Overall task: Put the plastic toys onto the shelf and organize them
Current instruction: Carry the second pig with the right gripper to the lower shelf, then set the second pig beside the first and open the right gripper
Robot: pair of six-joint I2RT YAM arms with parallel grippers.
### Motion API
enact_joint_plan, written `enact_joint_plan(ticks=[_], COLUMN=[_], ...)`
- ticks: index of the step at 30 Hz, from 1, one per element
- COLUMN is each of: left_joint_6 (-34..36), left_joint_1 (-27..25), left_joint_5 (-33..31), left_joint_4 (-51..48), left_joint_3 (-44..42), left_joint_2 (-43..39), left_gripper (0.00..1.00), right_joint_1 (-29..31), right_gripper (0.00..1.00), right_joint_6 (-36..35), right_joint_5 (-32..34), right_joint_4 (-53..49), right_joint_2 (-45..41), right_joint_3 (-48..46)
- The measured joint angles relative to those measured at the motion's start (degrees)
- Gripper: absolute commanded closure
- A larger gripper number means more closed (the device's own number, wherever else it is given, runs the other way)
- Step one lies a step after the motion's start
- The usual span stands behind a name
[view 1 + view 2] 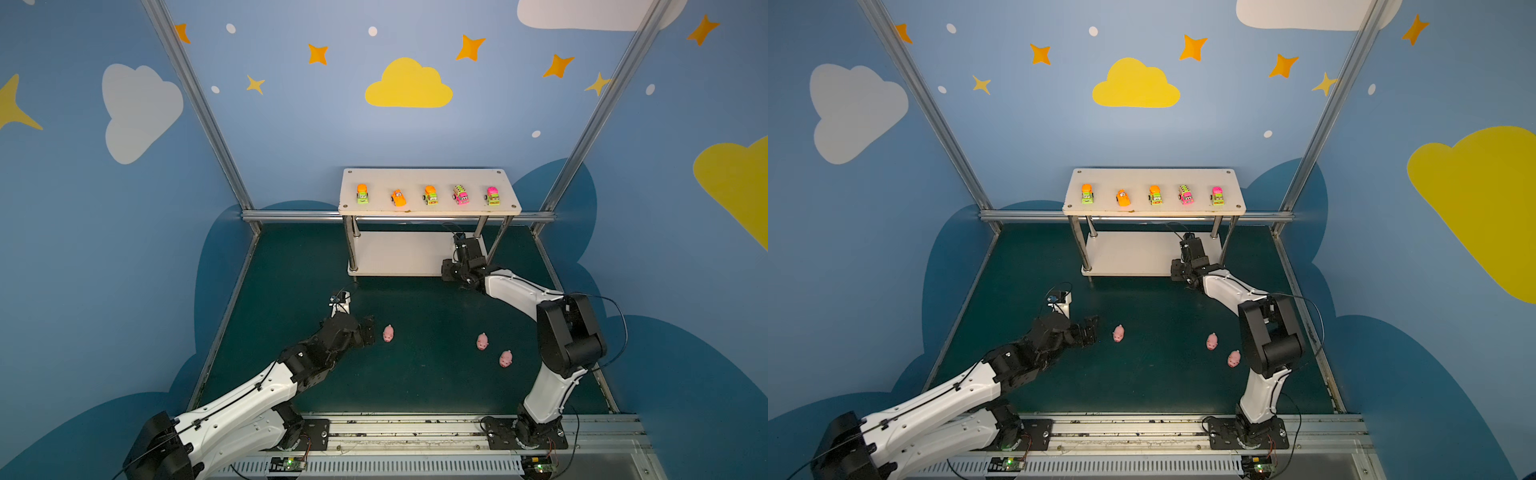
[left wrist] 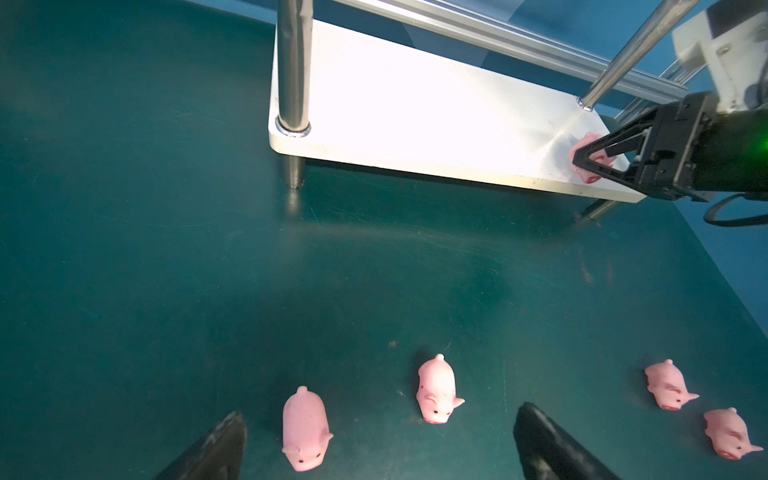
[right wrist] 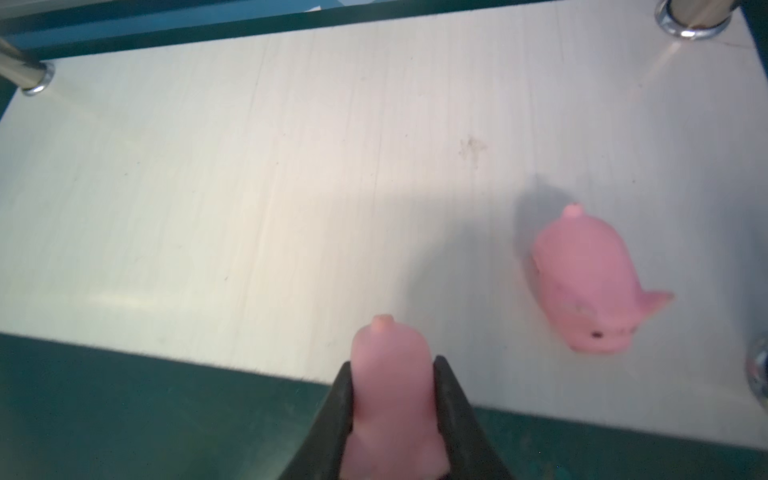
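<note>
Currently five vehicles line the shelf, four pigs the mat

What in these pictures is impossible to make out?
- Head of the held pig: right wrist view, sunk in the right claw and cut by the bottom edge.
- Loose pig on the lower board: both top views, behind the right arm.
- Mat pig nearest the left claw: both top views, under that claw.

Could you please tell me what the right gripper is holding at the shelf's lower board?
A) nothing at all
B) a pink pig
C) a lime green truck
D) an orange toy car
B: in the right wrist view the right gripper is shut on a pink pig at the edge of the lower board.
</note>
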Motion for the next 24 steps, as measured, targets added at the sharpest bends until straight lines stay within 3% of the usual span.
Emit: enact_joint_plan(ticks=[8,18,24], left_joint_6=[1.05,1.25,1.25], left_joint_1=[2.51,5.51,5.79], left_joint_5=[1.05,3.15,4.00], left_joint_4=[0.00,0.00,-0.07], left_joint_3=[-0.02,-0.04,-0.24], left_joint_2=[-0.94,-1.09,-2.91], left_gripper=[0.00,0.00,0.00], right_joint_1=[-1.51,-1.88,-1.86], right_gripper=[0.68,0.49,0.31], right_joint_6=[-0.66,-1.09,-0.87], right_joint_5=[-0.39,-0.57,-1.75], right_joint_4=[-1.22,-2.69,-2.97], right_joint_2=[6.27,6.91,5.99], right_joint_3=[6.86,9.20,7.87])
